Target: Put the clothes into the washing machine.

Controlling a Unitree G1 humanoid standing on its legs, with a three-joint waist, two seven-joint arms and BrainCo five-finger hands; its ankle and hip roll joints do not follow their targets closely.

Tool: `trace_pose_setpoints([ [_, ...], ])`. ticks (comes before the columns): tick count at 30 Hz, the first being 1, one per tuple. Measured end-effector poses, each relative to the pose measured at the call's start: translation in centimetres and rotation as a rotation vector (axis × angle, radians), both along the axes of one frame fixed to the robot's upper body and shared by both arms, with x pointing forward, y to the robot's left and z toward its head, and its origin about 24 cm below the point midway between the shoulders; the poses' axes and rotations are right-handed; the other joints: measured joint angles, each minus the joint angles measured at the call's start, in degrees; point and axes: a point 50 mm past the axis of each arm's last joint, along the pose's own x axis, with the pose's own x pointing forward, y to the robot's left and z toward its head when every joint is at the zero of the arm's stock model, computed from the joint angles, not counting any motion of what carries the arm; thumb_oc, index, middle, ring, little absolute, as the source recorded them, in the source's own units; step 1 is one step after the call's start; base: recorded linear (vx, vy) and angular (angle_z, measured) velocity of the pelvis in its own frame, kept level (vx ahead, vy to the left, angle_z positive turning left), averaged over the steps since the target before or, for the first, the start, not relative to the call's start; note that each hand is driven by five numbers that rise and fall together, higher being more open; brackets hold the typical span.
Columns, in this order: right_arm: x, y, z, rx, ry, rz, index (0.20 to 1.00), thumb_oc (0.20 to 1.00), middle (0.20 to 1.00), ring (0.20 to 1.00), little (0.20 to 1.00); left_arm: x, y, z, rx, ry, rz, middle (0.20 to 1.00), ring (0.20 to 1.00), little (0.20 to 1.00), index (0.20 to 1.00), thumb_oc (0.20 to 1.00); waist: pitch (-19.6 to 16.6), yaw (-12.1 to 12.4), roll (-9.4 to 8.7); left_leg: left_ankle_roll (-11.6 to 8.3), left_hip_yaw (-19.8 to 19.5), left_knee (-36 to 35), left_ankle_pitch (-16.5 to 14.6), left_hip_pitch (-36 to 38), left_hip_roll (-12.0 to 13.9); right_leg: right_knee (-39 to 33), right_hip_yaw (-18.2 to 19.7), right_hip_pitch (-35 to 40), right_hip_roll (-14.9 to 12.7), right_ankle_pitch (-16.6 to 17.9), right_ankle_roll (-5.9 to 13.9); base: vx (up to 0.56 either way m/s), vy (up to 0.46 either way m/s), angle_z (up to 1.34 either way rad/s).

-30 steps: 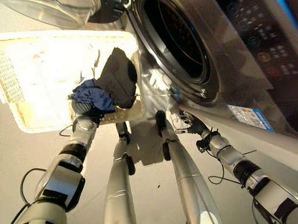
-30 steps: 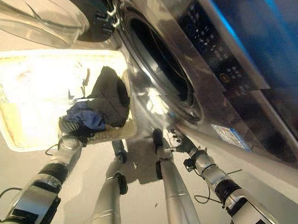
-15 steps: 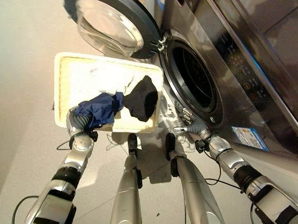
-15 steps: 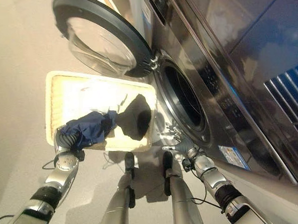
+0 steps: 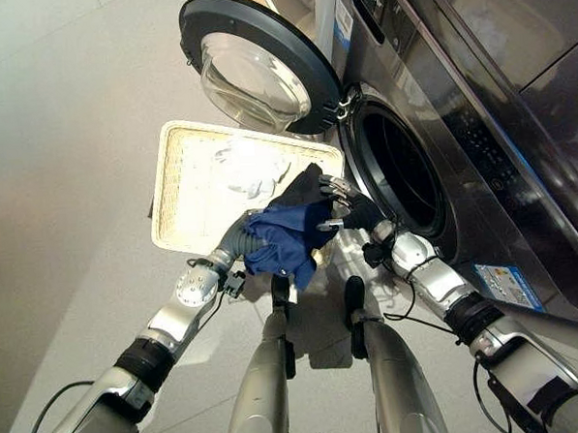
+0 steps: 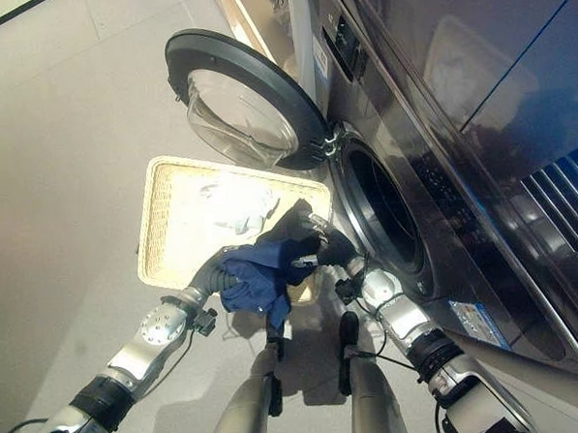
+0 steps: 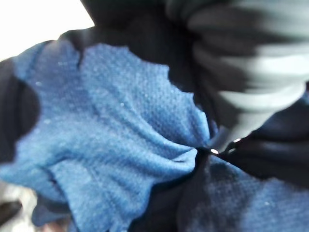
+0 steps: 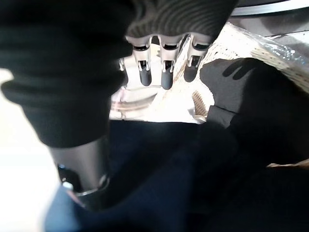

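Lifted clear of the basket (image 5: 175, 174), the blue garment (image 5: 288, 238) now hangs bunched in the left robot hand (image 5: 240, 240), apparently clenched on it, beside the washing machine's (image 5: 478, 119) open drum. Right robot hand (image 5: 347, 206) spreads straight fingers against the cloth.

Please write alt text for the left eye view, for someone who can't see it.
The left hand holds a bunched blue garment up over the near edge of a cream laundry basket, beside the washing machine's open drum. The right hand, fingers straight, reaches to the garment; a black garment and white clothes remain in the basket.
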Motion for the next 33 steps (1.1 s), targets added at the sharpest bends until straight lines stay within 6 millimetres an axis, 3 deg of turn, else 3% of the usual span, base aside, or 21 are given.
trace_pose_setpoints([
  [7,-0.2,0.2,-0.3,-0.144,0.030,0.082,1.000,1.000,1.000,1.000,1.000,-0.5,-0.7,1.9,-0.002,0.002,-0.166,0.200,0.200,0.200,0.200,0.200,0.00,-0.02,0.00,-0.29,-0.32,0.28,-0.21,0.82,0.49,-0.72,-0.53,1.38,0.54,-0.14,0.08,0.00,0.000,0.00],
  [15,-0.9,0.7,-2.0,-0.320,0.249,0.281,1.000,1.000,1.000,1.000,1.000,-1.1,-1.3,3.1,-0.007,-0.007,-0.228,0.200,0.200,0.200,0.200,0.200,0.00,0.15,0.00,-0.44,-0.48,0.23,-0.33,0.81,0.66,-0.98,-0.58,1.54,0.72,-0.05,-0.04,0.00,-0.050,0.01],
  [21,-1.7,0.8,-3.4,-0.229,0.474,0.341,1.000,1.000,1.000,1.000,1.000,-1.5,-1.9,3.0,-0.062,0.043,-0.280,0.200,0.200,0.200,0.200,0.200,0.01,0.16,0.00,-0.50,-0.44,0.17,-0.36,1.07,0.92,-2.04,-0.60,2.24,1.10,0.21,-0.16,0.00,-0.005,0.00],
  [22,-1.9,0.8,-3.8,-0.189,0.521,0.346,0.715,0.715,0.715,0.715,0.715,-1.7,-2.1,3.0,-0.064,0.046,-0.291,0.200,0.200,0.200,0.200,0.200,0.01,0.18,-0.01,-0.52,-0.43,0.11,-0.39,1.23,0.99,-2.42,-0.61,2.56,1.19,0.29,-0.21,0.00,0.000,0.00],
  [23,-2.2,1.1,-4.3,-0.158,0.555,0.355,0.589,0.589,0.589,0.589,0.589,-1.7,-2.2,3.0,-0.067,0.045,-0.297,0.200,0.200,0.200,0.200,0.200,0.01,0.16,-0.01,-0.55,-0.40,0.07,-0.42,1.33,1.03,-2.59,-0.61,2.68,1.25,0.33,-0.22,0.00,0.000,0.00],
  [24,-2.6,1.3,-4.7,-0.059,0.625,0.363,0.266,0.266,0.266,0.266,0.266,-1.9,-2.5,3.1,-0.083,0.042,-0.309,0.200,0.200,0.200,0.200,0.200,0.01,0.17,-0.01,-0.61,-0.34,0.03,-0.46,1.35,1.09,-2.77,-0.61,2.72,1.31,0.36,-0.25,-0.02,0.008,-0.03],
  [25,-2.8,1.5,-5.1,-0.021,0.655,0.372,0.200,0.200,0.200,0.200,0.200,-2.0,-2.6,3.1,-0.096,0.048,-0.311,0.200,0.200,0.200,0.200,0.200,0.01,0.19,-0.01,-0.61,-0.30,-0.04,-0.46,1.35,1.14,-2.88,-0.61,2.72,1.36,0.41,-0.28,-0.03,0.007,-0.04],
  [33,-6.3,4.1,-8.3,0.444,0.901,0.436,0.200,0.200,0.200,0.200,0.200,-2.6,-2.9,1.2,-0.148,0.101,-0.258,0.200,0.200,0.200,0.200,0.200,0.01,0.03,-0.01,-1.06,1.34,-0.45,-0.83,0.45,1.61,-3.45,-0.16,0.88,1.63,0.71,-0.43,-0.02,0.002,-0.10],
])
